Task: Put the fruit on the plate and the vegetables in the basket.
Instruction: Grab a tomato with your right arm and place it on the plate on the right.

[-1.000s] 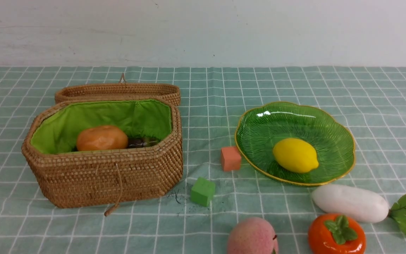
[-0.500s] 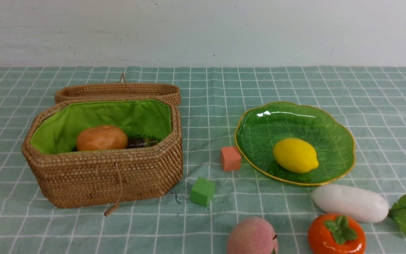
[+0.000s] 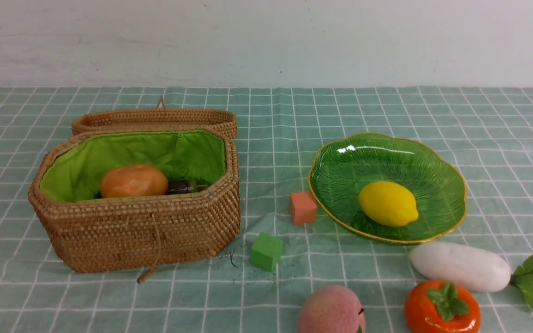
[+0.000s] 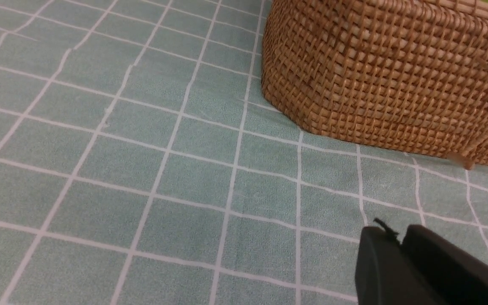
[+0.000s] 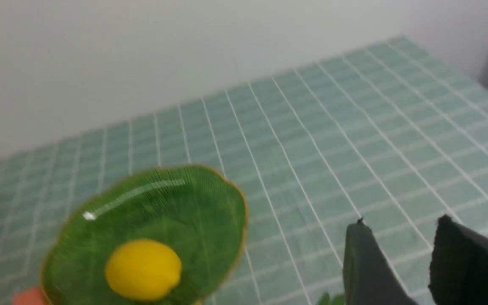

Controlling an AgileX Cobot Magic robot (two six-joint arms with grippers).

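White radish (image 3: 458,266) lies at five o'clock of plate (image 3: 387,157), long axis nine-to-three, leaves at three; right gripper (image 5: 400,228) judged nearer, jaws apart, empty; left gripper (image 4: 398,237) pressed together

Peach (image 3: 331,310) and persimmon (image 3: 442,311) undersides beyond the front view's lower edge.

We find a staged tabletop, more robot test bench than kitchen: a green checked tablecloth (image 3: 387,106) meets a bare, scuffed white wall (image 3: 266,41). A toy lemon (image 3: 388,203) and peach (image 3: 331,310) sit near an orange foam cube (image 3: 303,207) and a green foam cube (image 3: 266,251), and the right gripper (image 5: 401,221) juts into its wrist view.
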